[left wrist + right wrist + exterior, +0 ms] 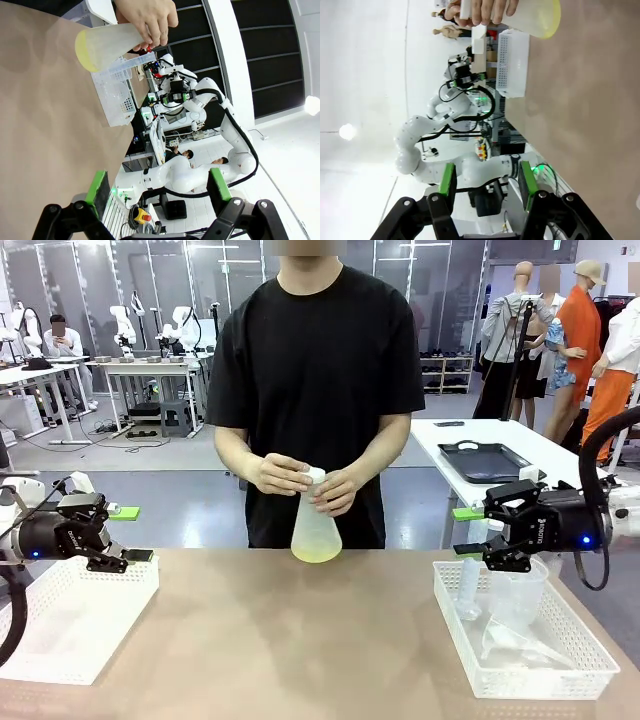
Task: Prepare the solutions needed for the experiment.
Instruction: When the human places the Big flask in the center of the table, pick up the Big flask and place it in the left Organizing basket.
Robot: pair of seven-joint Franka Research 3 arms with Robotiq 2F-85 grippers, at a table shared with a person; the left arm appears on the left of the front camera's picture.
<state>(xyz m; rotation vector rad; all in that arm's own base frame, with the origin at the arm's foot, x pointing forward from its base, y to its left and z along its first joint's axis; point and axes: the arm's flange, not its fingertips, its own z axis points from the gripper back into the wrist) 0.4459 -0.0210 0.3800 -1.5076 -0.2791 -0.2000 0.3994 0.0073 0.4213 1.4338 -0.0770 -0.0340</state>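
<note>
At the far edge of the brown table point(300, 640), midway between your two arms, a person in a black T-shirt holds a frosted conical plastic flask point(316, 530) upright. One hand point(280, 475) and the other hand point(338, 492) are wrapped around its narrow neck. The pale yellow see-through liquid point(316, 554) lies as a shallow layer in the flask's wide bottom. You cannot tell whether the base rests on the table top or hangs just above it.

Your left gripper point(132, 533) hovers over the far inner corner of the white perforated plastic basket point(100, 640) on the left side of the table, pointing toward the middle. Its jaws stand wide apart with nothing between them, and your left wrist view shows the same gap point(157, 187), with the flask point(107, 47) and its liquid point(85, 52) farther off.

Your right gripper point(467, 531) hangs over the far part of the second white perforated plastic basket point(520, 682) on the right, also pointing inward. Its green pads are parted and hold nothing, as your right wrist view confirms point(486, 180), with the flask point(535, 17) well beyond them. Inside that basket stand a clear plastic beaker point(522, 592) and a slim clear tube point(468, 590).
</note>
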